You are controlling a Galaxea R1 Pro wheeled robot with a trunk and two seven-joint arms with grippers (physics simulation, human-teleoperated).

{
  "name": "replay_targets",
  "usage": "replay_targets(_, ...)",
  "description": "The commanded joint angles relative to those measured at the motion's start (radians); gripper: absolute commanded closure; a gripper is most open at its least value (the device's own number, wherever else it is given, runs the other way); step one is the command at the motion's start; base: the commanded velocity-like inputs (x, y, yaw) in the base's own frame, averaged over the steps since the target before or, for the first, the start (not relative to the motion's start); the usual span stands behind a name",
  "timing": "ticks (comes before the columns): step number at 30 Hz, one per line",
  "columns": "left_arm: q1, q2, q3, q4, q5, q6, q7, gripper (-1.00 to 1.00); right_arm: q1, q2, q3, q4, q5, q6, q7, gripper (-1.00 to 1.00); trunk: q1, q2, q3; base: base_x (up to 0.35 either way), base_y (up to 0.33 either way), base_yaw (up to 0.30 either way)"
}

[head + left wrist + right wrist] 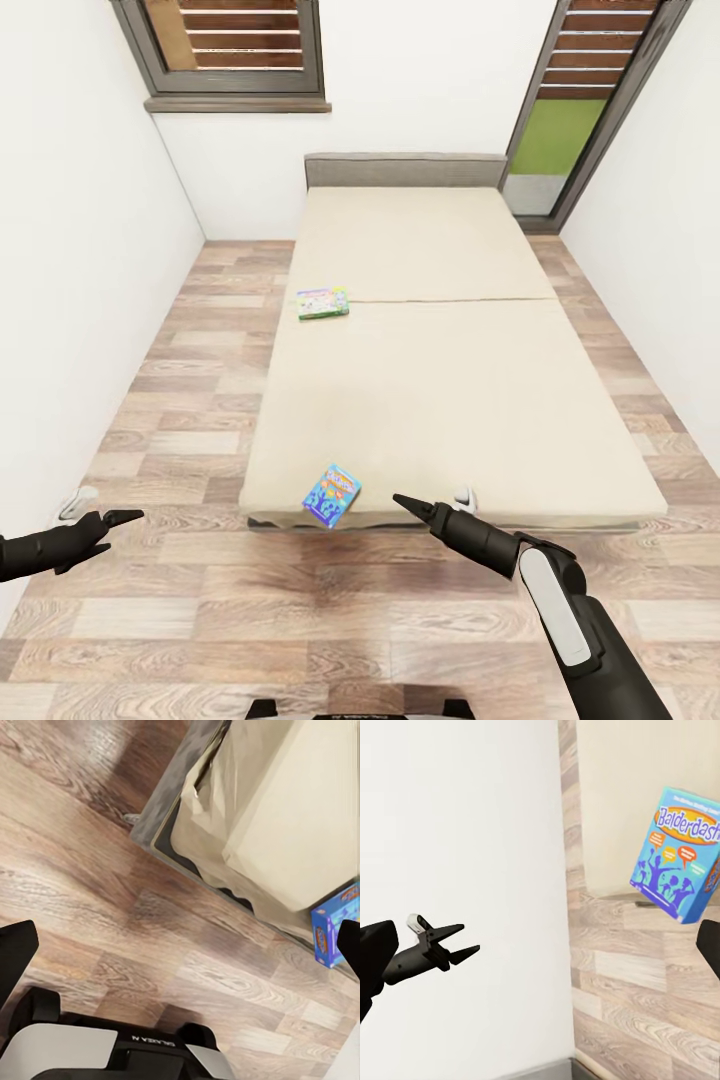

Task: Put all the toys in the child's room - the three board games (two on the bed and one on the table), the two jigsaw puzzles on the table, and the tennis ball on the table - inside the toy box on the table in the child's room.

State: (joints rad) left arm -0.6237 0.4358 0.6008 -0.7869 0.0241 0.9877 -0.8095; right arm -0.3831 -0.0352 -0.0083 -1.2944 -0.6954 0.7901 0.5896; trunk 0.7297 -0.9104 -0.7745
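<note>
Two board games lie on the beige bed [450, 400]. A white-green one [323, 302] rests near the bed's left edge, halfway up. A blue "Balderdash" box [332, 494] sits at the near edge, overhanging it slightly; it also shows in the left wrist view [334, 926] and the right wrist view [679, 855]. My right gripper [405, 503] hovers open just right of the blue box, well above mattress height, holding nothing. My left gripper [120, 520] is open and empty, high above the floor, well left of the bed. The table, toy box, jigsaw puzzles and tennis ball are out of view.
White walls close in on both sides, the left one near my left arm. A window [235, 50] is at the back left and a glass door [575, 120] at the back right. Wood-plank floor [330, 610] lies between me and the bed.
</note>
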Motion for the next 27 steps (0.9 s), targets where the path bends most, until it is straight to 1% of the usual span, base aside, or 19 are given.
replay_targets(1,-0.001,0.000,0.002,0.000,0.002,0.008,-0.001,-1.00,0.000,0.000,-0.001,0.000,-0.003,0.006,0.001,-1.00,0.000,-0.001,0.001,0.000,0.000,0.000)
replay_targets(27,-0.001,0.000,0.002,0.000,0.002,0.008,-0.002,-1.00,0.000,0.000,-0.001,0.000,-0.003,0.006,0.001,-1.00,0.000,-0.001,0.044,0.000,0.000,0.000)
